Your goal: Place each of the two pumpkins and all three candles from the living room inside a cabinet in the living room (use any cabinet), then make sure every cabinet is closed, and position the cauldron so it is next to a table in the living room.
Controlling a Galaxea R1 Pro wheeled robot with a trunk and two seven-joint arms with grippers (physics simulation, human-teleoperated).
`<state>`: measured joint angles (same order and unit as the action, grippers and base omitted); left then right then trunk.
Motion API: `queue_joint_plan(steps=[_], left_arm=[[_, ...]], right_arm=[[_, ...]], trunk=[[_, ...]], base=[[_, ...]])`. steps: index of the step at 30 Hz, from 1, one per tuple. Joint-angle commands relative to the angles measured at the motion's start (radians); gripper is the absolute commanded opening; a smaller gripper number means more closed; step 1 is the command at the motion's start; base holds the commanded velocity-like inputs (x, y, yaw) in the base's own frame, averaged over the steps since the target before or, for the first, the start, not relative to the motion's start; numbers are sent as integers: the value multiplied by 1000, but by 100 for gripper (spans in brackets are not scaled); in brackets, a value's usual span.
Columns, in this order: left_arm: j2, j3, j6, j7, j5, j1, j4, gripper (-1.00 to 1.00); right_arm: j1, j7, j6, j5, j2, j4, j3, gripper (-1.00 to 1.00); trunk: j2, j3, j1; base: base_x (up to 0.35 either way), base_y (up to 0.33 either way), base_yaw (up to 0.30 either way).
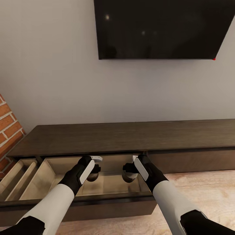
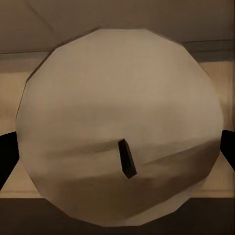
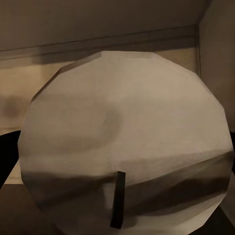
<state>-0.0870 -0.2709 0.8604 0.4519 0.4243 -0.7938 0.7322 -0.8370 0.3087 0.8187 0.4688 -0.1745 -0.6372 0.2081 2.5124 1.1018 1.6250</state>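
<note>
Dark brown wood cabinet (image 1: 130,138) stands with its near drawer pulled out, and above that drawer the left gripper (image 1: 93,169) and right gripper (image 1: 130,169) each clamp one stubby beige cylindrical candle (image 2: 117,127) (image 3: 127,142), apparently for stowing inside.

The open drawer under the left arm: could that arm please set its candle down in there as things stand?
Probably yes. The left gripper holds a candle right over the open drawer of the cabinet, and nothing seems to lie under it.
</note>
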Motion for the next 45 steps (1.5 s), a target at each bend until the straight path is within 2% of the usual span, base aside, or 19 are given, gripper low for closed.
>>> queue_joint_plan(steps=[1,25,45], left_arm=[[-2,-3,2,10,10,0,1,-100],[-8,-4,-2,10,9,0,1,-100],[-7,-4,0,10,9,0,7,-100]], right_arm=[[-1,9,2,10,0,-1,2,-100],[-1,-1,-8,10,0,-1,5,-100],[-1,-2,-10,10,0,-1,11,-100]], trunk=[[0,1,0],[6,94,11],[6,94,11]], base=[[0,0,0],[0,0,0],[20,20,0]])
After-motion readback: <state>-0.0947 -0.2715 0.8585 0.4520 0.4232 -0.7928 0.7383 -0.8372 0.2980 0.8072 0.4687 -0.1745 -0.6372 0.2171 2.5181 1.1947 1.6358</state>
